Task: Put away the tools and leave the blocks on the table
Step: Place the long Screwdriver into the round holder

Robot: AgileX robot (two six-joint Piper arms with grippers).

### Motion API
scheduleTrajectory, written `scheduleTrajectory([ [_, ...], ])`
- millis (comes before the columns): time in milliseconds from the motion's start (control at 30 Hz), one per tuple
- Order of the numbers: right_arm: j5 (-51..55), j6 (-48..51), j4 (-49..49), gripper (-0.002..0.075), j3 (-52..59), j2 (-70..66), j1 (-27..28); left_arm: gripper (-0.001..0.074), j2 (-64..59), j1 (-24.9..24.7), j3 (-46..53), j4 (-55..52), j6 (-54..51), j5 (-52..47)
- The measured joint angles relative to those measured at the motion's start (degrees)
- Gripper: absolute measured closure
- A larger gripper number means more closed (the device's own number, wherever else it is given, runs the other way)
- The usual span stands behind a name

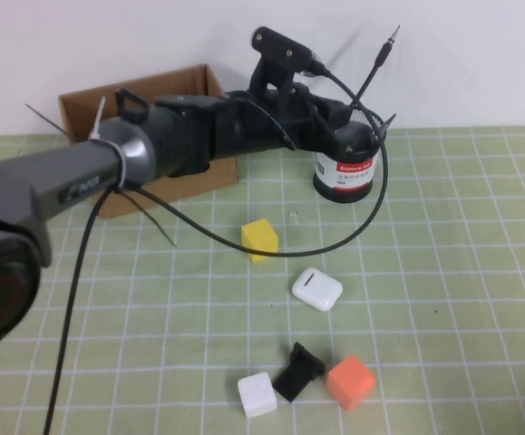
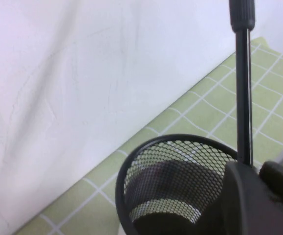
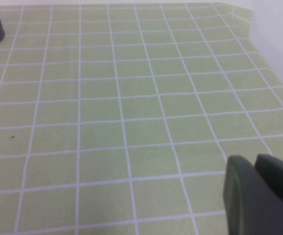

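Note:
My left gripper [image 1: 362, 116] reaches over a black mesh cup [image 1: 344, 170] at the back of the table and is shut on the thin black rod [image 1: 380, 59], which sticks up slantwise above the cup. In the left wrist view the rod [image 2: 243, 88] runs down to the gripper [image 2: 257, 169] at the cup's rim [image 2: 180, 142]. The yellow block [image 1: 260, 239] sits mid-table. The white block [image 1: 257, 395] and orange block [image 1: 351, 381] sit near the front. My right gripper [image 3: 258, 193] is shut and empty above bare green mat [image 3: 131, 122]. Scissors and screwdriver are out of view.
An open cardboard box [image 1: 167, 100] stands at the back left, partly behind my left arm. A white glossy case [image 1: 317, 288] lies mid-table. A small black angular piece [image 1: 298, 370] sits between the white and orange blocks. The left arm's cable [image 1: 271, 246] hangs near the yellow block.

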State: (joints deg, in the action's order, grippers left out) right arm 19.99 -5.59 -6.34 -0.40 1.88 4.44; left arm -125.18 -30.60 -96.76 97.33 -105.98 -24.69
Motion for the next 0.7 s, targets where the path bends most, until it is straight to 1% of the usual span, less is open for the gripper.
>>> scheduleTrajectory([
  [267,0.00,0.00,0.00,0.0732,0.00,0.00,0.00,0.0716,-3.66,0.00,-4.14,0.20,0.14,-0.65],
  [700,0.00,0.00,0.00,0.0732,0.00,0.00,0.00,0.0726,-8.02,0.00,-5.82,0.96,0.14,-1.27],
])
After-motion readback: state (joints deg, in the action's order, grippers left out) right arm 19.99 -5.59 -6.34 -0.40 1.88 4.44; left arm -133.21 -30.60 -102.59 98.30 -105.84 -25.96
